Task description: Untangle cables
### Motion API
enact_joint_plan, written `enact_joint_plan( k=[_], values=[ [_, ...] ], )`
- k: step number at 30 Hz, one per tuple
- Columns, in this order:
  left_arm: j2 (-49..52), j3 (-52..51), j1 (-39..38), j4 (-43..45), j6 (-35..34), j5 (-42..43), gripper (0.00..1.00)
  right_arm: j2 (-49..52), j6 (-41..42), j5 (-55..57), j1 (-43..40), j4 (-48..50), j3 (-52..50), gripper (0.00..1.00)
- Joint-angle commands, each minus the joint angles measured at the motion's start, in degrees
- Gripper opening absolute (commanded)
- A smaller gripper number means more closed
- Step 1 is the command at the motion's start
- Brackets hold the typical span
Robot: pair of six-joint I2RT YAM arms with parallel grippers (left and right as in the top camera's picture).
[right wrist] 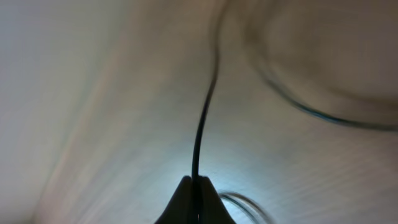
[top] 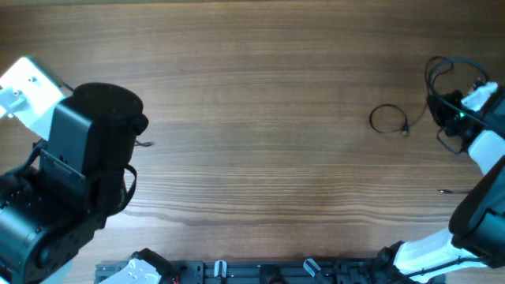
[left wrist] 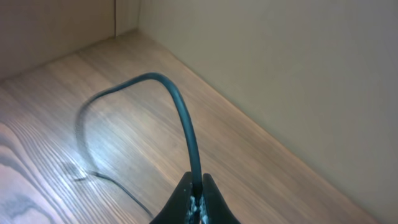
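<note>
- Step in hand, by judgement: pulling the cables apart, 1 cord per arm, out toward opposite ends of the table (top: 260, 181).
- Left gripper (left wrist: 196, 191) clamped on left cord (left wrist: 184, 112). Rises from the tips, arches over to the left, drops to the wood, plug end lying flat.
- Right gripper (right wrist: 194, 186) pinched shut on right cord (right wrist: 203, 118). Long axis straight away from the tips, bending slightly right; view blurred.
- Overhead: bunched loops (top: 450, 75) at far right, 1 small loop (top: 388, 118) flat on the wood just left of them.
- Next, likely: slow separation, watching for snags, then laying each cord down apart.
</note>
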Motion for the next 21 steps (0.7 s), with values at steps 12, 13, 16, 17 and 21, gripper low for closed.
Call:
enact_joint_plan(
  k=[12,13,16,17,21],
  values=[
    [20.28,0.15,-0.11,0.09,-3.93,13.14,0.04,-4.17,-23.87,25.88,12.28,3.93,2.73,0.08],
    [21.73,0.15,-0.11,0.26,-3.93,13.64,0.04,-4.17,-28.48,25.86,12.26,4.55,2.71,0.09],
    [26.16,0.15,-0.13,1.20,-3.93,14.10,0.04,-4.13,-36.39,27.19,12.20,4.83,2.71,0.41],
    [27.32,0.15,-0.13,1.57,-3.91,14.32,0.04,-4.02,-36.92,28.39,12.20,4.83,2.71,0.43],
    [30.40,0.15,-0.13,2.62,-3.91,15.34,0.04,-3.02,-36.94,35.60,12.17,5.05,2.71,0.57]
  ],
)
